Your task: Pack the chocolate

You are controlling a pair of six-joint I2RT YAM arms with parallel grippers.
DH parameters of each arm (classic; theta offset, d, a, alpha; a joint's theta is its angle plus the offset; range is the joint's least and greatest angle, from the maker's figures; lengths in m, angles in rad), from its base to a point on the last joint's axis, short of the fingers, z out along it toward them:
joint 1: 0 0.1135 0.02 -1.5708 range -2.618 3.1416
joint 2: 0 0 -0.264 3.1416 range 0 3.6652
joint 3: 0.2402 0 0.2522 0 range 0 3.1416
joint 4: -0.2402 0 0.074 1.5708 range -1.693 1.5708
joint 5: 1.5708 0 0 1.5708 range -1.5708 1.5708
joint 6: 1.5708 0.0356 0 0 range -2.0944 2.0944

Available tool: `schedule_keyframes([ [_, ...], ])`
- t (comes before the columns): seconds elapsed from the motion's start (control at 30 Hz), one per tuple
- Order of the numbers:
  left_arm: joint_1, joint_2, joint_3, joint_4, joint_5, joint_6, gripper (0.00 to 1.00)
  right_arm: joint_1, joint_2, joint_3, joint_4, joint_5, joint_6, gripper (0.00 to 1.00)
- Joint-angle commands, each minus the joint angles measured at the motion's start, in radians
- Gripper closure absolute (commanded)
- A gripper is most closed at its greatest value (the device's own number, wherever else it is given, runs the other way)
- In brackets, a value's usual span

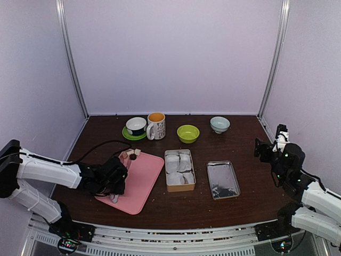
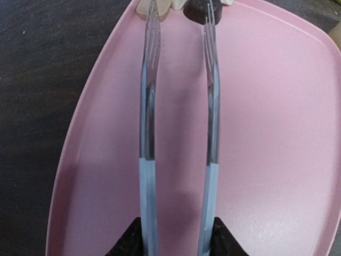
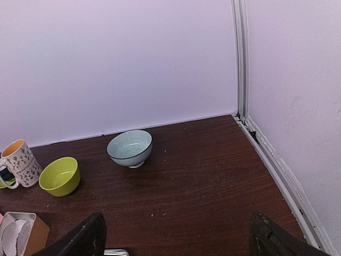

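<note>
Gripping the tongs (image 2: 146,133), the left end effector (image 2: 177,242) holds their tips at the chocolate (image 2: 196,10) on the pink tray's (image 2: 266,133) far end; the right end effector (image 3: 176,240) hangs released above the table (image 3: 202,170).

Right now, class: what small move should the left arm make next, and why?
Probably ease the left gripper forward a little: its tongs are open, and their tips only just reach the whitish lump and dark lump at the pink tray's far edge, neither gripped yet.
</note>
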Motion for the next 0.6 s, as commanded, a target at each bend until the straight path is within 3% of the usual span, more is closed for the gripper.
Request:
schedule_keyframes([
  [0.0,-0.002,-0.082,0.035,-0.044,0.033,0.023,0.62,-0.004,0.002,-0.006,0.022,0.013,-0.004,0.08],
  [0.57,0.072,-0.204,0.173,-0.249,0.146,0.092,0.58,-0.004,0.007,-0.003,0.023,0.003,-0.008,0.08],
])
